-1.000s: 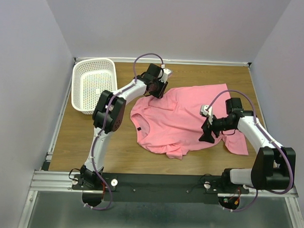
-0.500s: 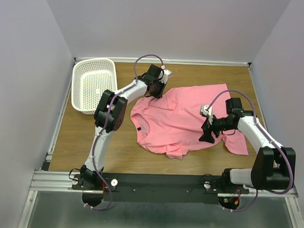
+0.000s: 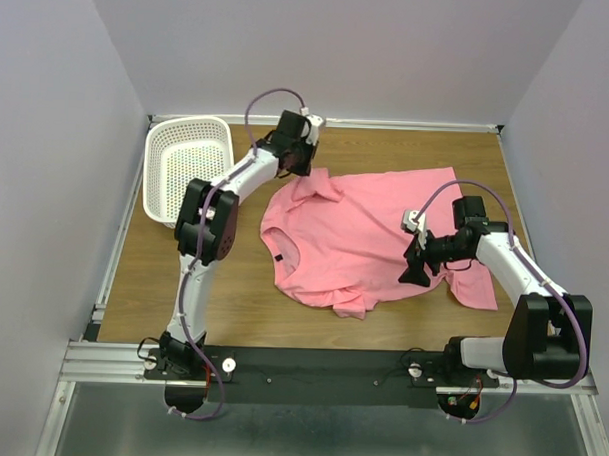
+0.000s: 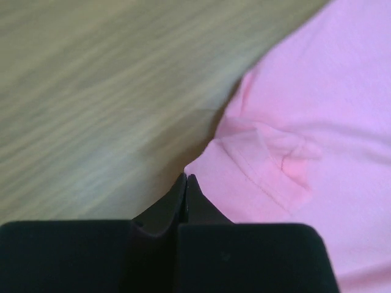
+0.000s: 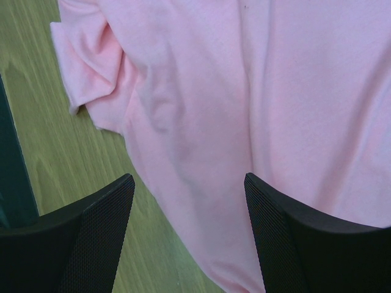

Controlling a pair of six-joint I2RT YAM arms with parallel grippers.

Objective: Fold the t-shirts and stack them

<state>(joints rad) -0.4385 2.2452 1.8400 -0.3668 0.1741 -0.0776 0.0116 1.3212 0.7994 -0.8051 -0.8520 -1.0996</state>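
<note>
My left gripper (image 3: 298,166) has drawn off toward the white basket (image 3: 188,121), jaws pinched on a sleeve of the salmon-pink t-shirt (image 3: 364,230) lying on the wooden table (image 3: 163,273), to spread it flat, while my right gripper (image 5: 188,183) hovers agape above the cloth.

Basket (image 3: 191,123): we see a white perforated one, upright at the table's far-left corner.
Table (image 3: 152,283): we see wood grain, pale walls (image 3: 321,48) on three sides.
Rail (image 3: 110,361): we see metal along the near edge.
</note>
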